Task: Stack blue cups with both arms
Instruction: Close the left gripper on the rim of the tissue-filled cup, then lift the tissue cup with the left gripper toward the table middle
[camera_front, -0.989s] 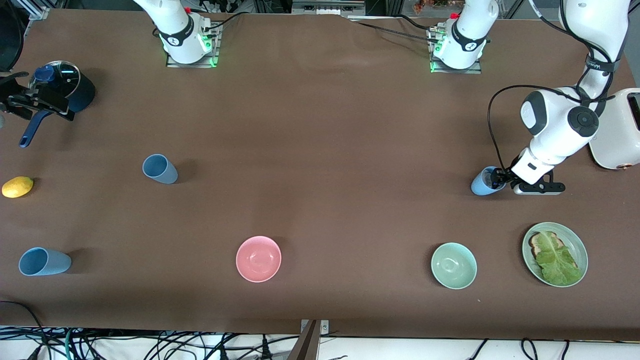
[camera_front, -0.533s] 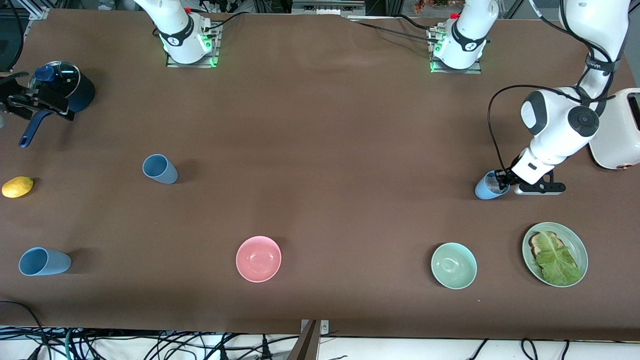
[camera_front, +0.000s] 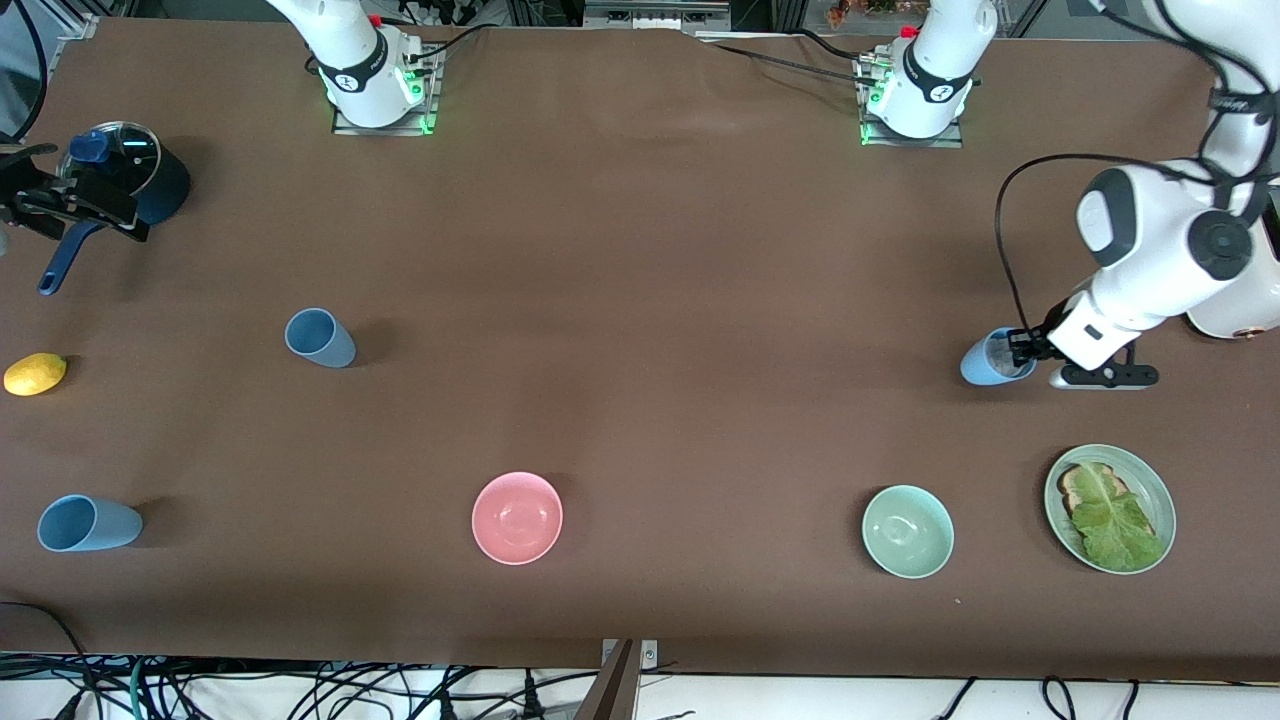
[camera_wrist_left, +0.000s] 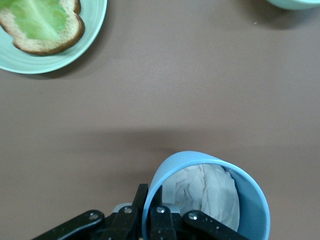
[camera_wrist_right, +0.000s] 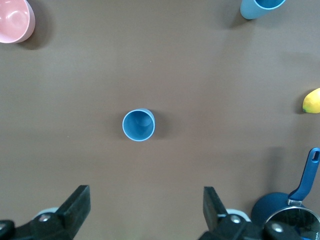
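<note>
Three blue cups show. One blue cup (camera_front: 985, 362) (camera_wrist_left: 250, 200) with crumpled white paper (camera_wrist_left: 207, 192) inside is tilted, and my left gripper (camera_front: 1020, 350) (camera_wrist_left: 151, 194) is shut on its rim, one finger inside and one outside. A second cup (camera_front: 320, 338) (camera_wrist_right: 138, 125) stands upright toward the right arm's end. The third cup (camera_front: 88, 523) (camera_wrist_right: 260, 7) lies nearer the front camera at that end. My right gripper (camera_front: 80, 208) (camera_wrist_right: 145, 200) hangs open and empty, high over the pot's area.
A pink bowl (camera_front: 517, 517), a mint-green bowl (camera_front: 907, 531) and a green plate (camera_front: 1160, 495) with toast and lettuce line the front edge. A lemon (camera_front: 35, 373) and a dark blue lidded pot (camera_front: 165, 185) sit at the right arm's end. A white appliance (camera_front: 1245, 300) stands by the left arm.
My left gripper has shut on the cup's rim and lifted it a little. The right arm has not moved.
</note>
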